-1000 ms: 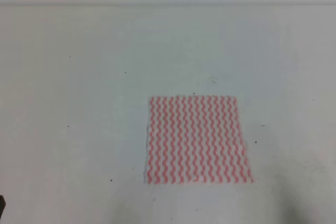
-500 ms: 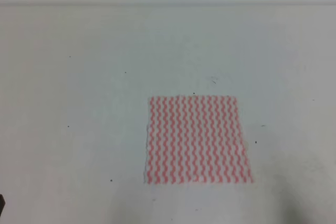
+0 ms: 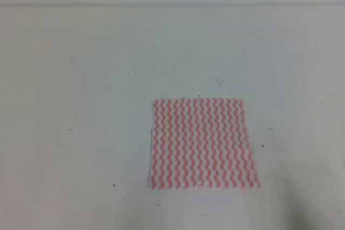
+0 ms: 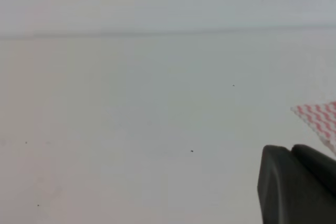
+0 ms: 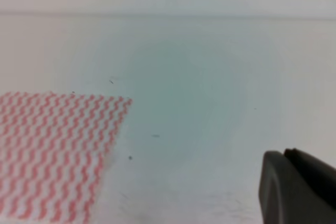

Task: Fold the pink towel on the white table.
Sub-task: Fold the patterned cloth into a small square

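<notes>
The pink towel point(image 3: 202, 144) lies flat and unfolded on the white table point(image 3: 86, 106), right of centre in the exterior high view. Neither gripper shows in that view. In the left wrist view a corner of the pink towel point(image 4: 320, 119) shows at the right edge. Below it, at the bottom right, are the two dark fingers point(image 4: 294, 187) of my left gripper. In the right wrist view the pink towel point(image 5: 52, 150) fills the lower left. The two dark fingers point(image 5: 294, 187) of my right gripper sit at the bottom right, well clear of the cloth. Nothing is held.
Small dark specks point(image 3: 128, 74) dot the table top. The table's far edge point(image 3: 172, 5) runs across the top of the exterior high view, with a pale wall behind it.
A dark sliver at the bottom left edge of the exterior high view has slipped out of frame. The towel has not moved.
</notes>
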